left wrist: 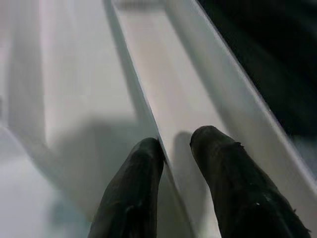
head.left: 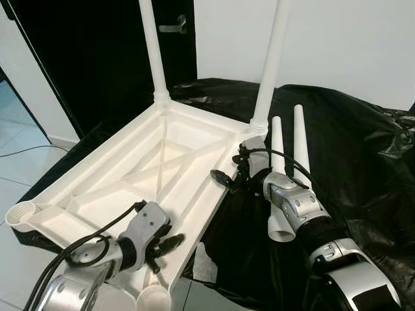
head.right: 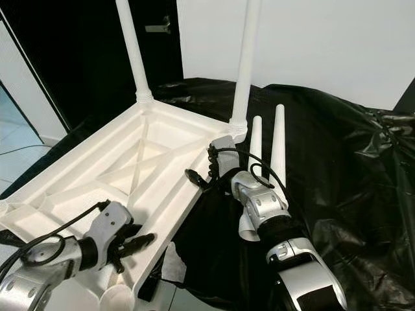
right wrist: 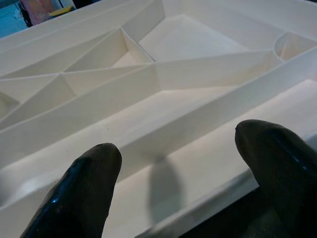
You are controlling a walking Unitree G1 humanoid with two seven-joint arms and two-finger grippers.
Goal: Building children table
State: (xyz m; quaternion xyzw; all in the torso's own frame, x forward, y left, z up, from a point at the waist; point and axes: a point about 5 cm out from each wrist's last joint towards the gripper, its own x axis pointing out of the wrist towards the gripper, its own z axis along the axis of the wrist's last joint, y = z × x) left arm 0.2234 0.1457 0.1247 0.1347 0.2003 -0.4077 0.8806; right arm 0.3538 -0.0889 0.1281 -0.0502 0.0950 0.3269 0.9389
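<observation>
— Where is the left tool (head.left: 170, 245) now?
— At the right long edge of the upturned white tabletop (head.left: 130, 178); in its wrist view the two black fingers (left wrist: 133, 193) sit nearly together, with a thin upright rib of the tabletop in view between them; it grips nothing.

— And the right tool (head.left: 224, 176)?
— At the right long edge of the tabletop, close to the corner with a leg; in its wrist view the fingers (right wrist: 81, 183) stand well apart, with the ribbed underside of the tabletop beyond them and the rim just under them; it grips nothing.

— How does the children's table lie?
— Upside down, ribs facing up, partly on a black sheet (head.left: 363, 155); two fitted legs (head.left: 154, 48) rise from the far corners; the near corners show bare round sockets (head.left: 19, 214).

— Anything else nearby?
— Two loose legs (head.left: 299, 146) lie side by side on the black sheet, just beside the right arm; behind is a white wall and a dark door.
</observation>
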